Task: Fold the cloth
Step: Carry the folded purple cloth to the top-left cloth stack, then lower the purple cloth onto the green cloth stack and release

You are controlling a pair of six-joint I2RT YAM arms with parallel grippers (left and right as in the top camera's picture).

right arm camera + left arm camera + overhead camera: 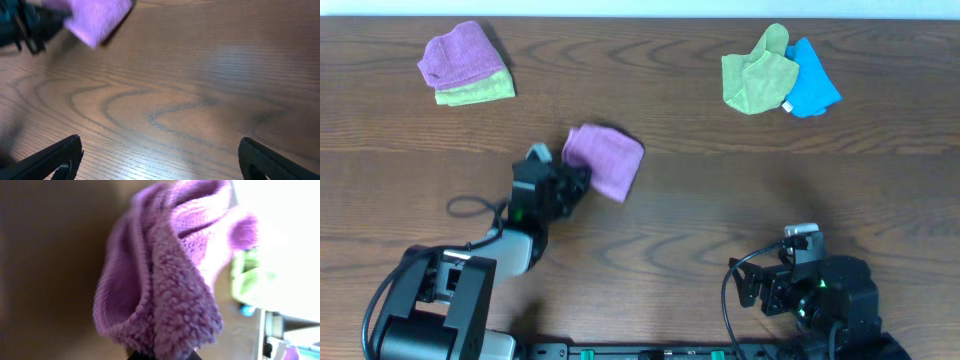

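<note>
Wooden table [740, 190], purple cloth [605, 158] folded, fleecy

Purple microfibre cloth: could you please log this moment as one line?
left pincer: shut on purple microfibre cloth, bunched | right pincer: open, empty, away from cloth

Look: purple fluffy cloth [605, 158] [165, 280] [97, 15], doubled over in soft layers.
Place: left of centre on the tabletop [740, 210], mid-depth.
</note>
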